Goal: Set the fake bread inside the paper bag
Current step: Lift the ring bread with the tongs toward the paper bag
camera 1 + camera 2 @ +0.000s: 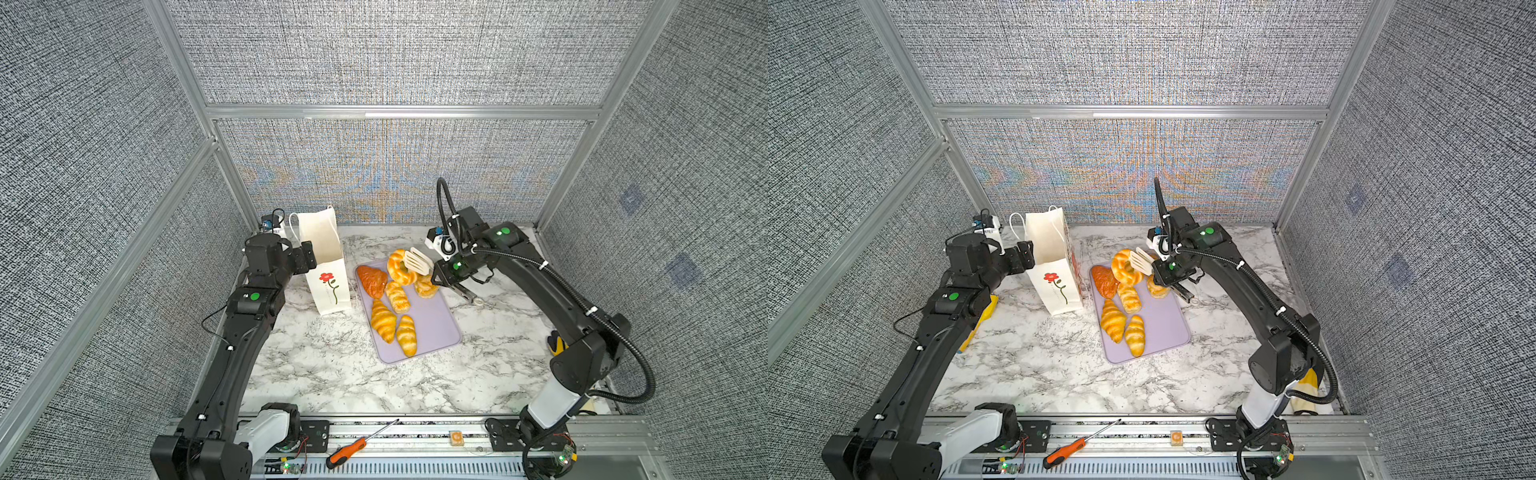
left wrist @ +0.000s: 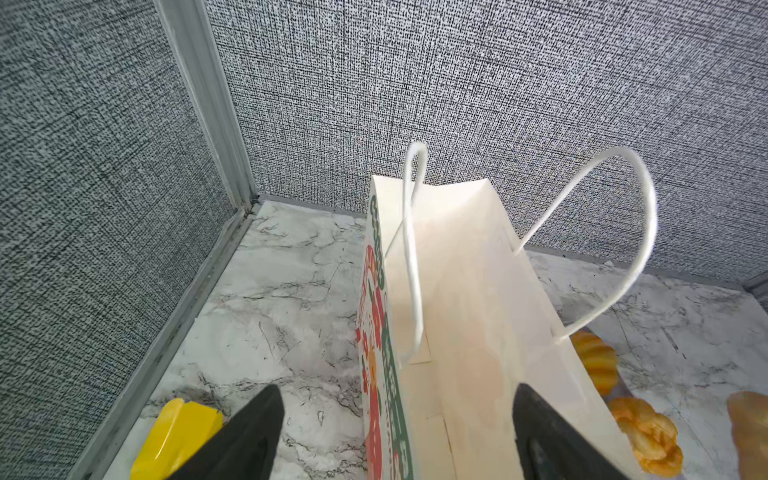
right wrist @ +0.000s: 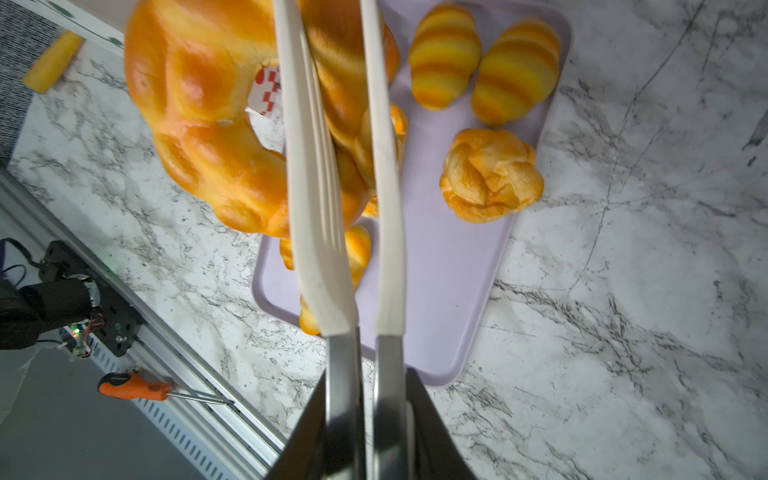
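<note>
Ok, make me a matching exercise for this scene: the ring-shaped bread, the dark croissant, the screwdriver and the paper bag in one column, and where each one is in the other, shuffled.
Things
1. ring-shaped bread
2. dark croissant
3. screwdriver
4. paper bag

Places
A. standing upright on the table
B. lying on the tray
C. gripped between the tongs
D. lying on the metal rail at the front

Pairs: 1-C, 2-B, 3-D, 4-A
</note>
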Motion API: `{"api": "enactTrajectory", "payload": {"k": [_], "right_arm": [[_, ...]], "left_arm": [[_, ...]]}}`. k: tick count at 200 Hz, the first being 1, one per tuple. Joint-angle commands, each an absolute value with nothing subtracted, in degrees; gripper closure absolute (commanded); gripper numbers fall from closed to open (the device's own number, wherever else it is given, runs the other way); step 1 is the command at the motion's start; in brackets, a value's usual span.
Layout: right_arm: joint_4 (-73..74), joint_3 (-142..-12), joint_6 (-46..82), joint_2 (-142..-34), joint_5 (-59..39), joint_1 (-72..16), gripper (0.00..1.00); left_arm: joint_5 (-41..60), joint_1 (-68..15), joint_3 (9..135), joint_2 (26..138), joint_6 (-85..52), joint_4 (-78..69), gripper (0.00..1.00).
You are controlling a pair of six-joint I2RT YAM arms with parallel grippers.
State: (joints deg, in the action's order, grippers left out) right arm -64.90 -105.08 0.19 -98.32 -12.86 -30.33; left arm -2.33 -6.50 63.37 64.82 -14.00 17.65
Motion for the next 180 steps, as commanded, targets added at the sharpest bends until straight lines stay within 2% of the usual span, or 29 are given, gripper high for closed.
{"api": "enactTrajectory", "payload": {"k": [1,20,53,103,180], "right_arm": [[-63.50,-108.46,0.53,-99.23,-15.19,-31.47,0.74],[-63.26,-111.04,0.67,-100.43,-15.47,-32.33,0.73],[-62.17,-114.52,1.27,-102.11,-16.39,-33.60,0.74],[-56.99,-118.31,3.50,-103.57,-18.45,-36.07,0.74],[-54.38,-126.40,5.11,-109.94,-19.86,-40.15,0.74]], "left_arm": [[1.33,-5.76,63.89,66.15,-14.61,15.25,0.22],[1.80,-5.54,64.33,67.37,-14.51,15.29,0.31],[2.09,-5.46,64.69,69.07,-13.73,15.72,0.34],[3.84,-5.48,64.09,69.83,-13.87,15.82,0.45],[7.27,-5.47,63.29,68.98,-14.41,17.31,0.71]]}}
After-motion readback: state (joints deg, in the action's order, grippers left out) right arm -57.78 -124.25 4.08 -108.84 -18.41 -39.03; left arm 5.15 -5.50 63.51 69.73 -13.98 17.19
